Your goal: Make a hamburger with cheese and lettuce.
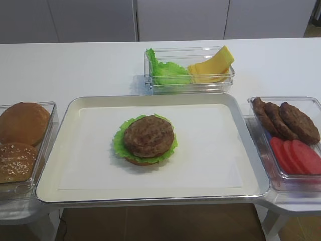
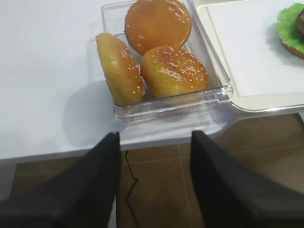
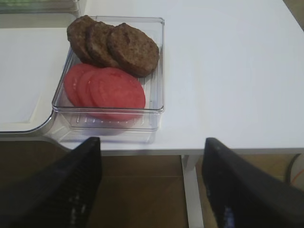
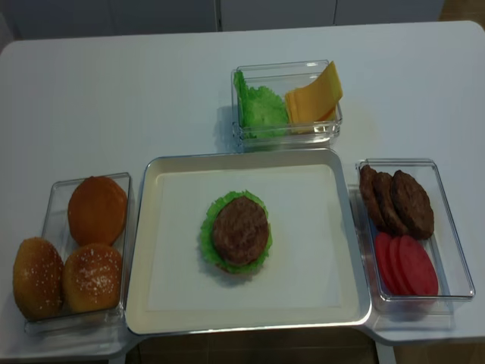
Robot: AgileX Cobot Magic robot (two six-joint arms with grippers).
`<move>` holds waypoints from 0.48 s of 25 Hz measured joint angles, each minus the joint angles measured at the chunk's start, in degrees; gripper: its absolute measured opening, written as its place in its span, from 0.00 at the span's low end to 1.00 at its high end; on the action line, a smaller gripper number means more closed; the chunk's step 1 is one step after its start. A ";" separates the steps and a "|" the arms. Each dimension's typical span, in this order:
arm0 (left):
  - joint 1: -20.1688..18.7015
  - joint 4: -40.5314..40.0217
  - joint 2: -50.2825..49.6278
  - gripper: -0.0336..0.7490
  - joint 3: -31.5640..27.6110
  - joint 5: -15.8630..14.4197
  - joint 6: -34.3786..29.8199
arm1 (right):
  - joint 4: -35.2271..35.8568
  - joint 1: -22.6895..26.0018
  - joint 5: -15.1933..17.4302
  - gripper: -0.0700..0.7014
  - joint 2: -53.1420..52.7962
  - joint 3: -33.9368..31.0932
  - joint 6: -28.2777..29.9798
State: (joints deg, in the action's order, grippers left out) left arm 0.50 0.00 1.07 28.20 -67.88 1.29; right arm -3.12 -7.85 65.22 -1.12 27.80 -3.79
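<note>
Both grippers (image 2: pixel 154 185) (image 3: pixel 152 185) wide apart, empty, tips in frame; hamburger (image 2: pixel 292 26) half cut off at edge.

Both high views look down from the front at the table, sharing the tray (image 1: pixel 55 150); the realsense looks steeper. Right wrist view sits close over the patty bin (image 3: pixel 159 71), left wrist over the bun bin (image 2: pixel 218 90), catching the tray corner.
</note>
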 joint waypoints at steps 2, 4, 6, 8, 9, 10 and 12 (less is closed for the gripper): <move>0.00 0.00 0.00 0.50 0.00 0.00 0.00 | 0.00 0.00 -0.02 0.76 0.00 -0.14 0.00; 0.00 0.00 0.00 0.50 0.00 0.00 0.00 | 0.00 0.00 -0.02 0.76 0.00 -0.18 0.00; 0.00 0.00 0.00 0.50 0.00 0.00 0.00 | 0.00 0.00 -0.02 0.76 0.00 -0.18 0.00; 0.00 0.00 0.00 0.50 0.00 0.00 0.00 | 0.00 0.00 -0.02 0.76 0.00 -0.18 0.00; 0.00 0.00 0.00 0.50 0.00 0.00 0.00 | 0.00 0.00 -0.02 0.76 0.00 -0.18 0.00; 0.00 0.00 0.00 0.50 0.00 0.00 0.00 | 0.00 0.00 -0.02 0.76 0.00 -0.18 0.00; 0.00 0.00 0.00 0.50 0.00 0.00 0.00 | 0.00 0.00 -0.02 0.76 0.00 -0.18 0.00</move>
State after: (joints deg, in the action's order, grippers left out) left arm 0.50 0.00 1.07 28.20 -67.88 1.29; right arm -3.12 -7.85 65.21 -1.12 27.62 -3.78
